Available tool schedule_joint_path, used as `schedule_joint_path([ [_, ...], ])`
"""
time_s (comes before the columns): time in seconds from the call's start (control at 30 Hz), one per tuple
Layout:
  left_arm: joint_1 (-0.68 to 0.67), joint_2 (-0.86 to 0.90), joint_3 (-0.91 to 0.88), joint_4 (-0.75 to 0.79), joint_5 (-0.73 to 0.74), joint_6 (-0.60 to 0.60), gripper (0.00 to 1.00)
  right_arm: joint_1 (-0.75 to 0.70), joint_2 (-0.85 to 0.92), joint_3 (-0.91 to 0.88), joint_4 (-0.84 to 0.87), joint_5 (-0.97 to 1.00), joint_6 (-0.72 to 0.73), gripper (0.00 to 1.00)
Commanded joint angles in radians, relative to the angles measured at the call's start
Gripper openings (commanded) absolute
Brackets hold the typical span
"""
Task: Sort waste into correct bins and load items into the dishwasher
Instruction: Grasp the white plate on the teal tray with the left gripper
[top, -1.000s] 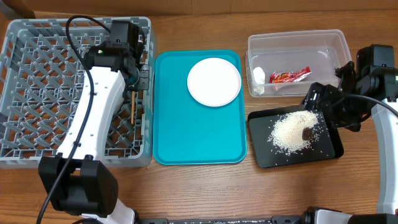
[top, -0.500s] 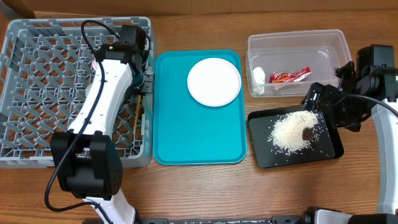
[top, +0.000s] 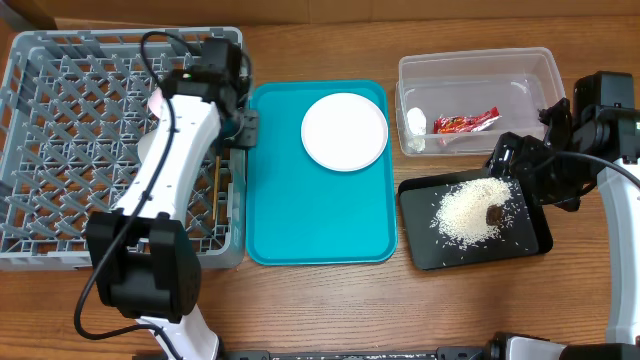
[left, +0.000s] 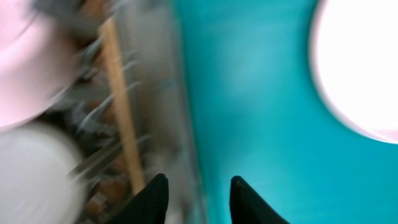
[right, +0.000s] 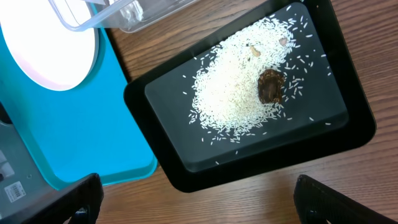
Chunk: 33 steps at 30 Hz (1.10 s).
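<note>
The grey dish rack (top: 60, 150) stands at the left. A wooden chopstick (top: 216, 185) lies in it near its right wall and also shows in the left wrist view (left: 121, 118), beside a blurred pink dish (left: 25, 62) and a blurred white dish (left: 31, 174). My left gripper (top: 246, 126) is open and empty (left: 199, 199) over the rack's right wall and the teal tray's edge. The white plate (top: 344, 131) lies on the teal tray (top: 300, 220). The clear tub (top: 530, 70) holds the red wrapper (top: 465, 122) and the white scrap (top: 416, 122). The black tray (top: 530, 240) holds rice (right: 239, 93) and the brown lump (right: 271, 85). My right gripper (right: 199, 193) is wide open above it.
The teal tray lies between the rack and the two bins. The black tray (right: 168, 155) sits close to the teal tray's right edge (right: 93, 155). Bare wooden table lies along the front, below the trays.
My left gripper has moved right, from over the rack's right side to the teal tray's left edge. The right arm has not moved.
</note>
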Motion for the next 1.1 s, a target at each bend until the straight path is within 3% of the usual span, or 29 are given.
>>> schedule_joint_path([
  [0.0,-0.075,0.003,0.035,0.035,0.095,0.075,0.39,-0.002,-0.010,0.009,0.005,0.000,-0.001,1.00],
  [0.3,-0.270,0.032,0.031,0.163,0.094,0.180,0.52,-0.002,-0.010,0.009,0.003,0.000,-0.001,1.00],
  [0.5,-0.344,0.129,0.031,0.202,0.094,0.189,0.56,-0.002,-0.010,0.009,0.003,0.000,-0.001,1.00],
  [0.87,-0.367,0.298,0.031,0.088,0.069,0.189,0.55,-0.002,-0.010,0.009,0.003,0.000,-0.001,1.00],
  [0.93,-0.367,0.306,0.030,0.051,0.045,0.189,0.48,-0.002,-0.010,0.009,0.003,0.000,-0.001,1.00],
  [1.07,-0.366,0.307,0.030,0.008,-0.002,0.188,0.20,-0.002,-0.010,0.009,0.003,0.000,-0.001,1.00],
])
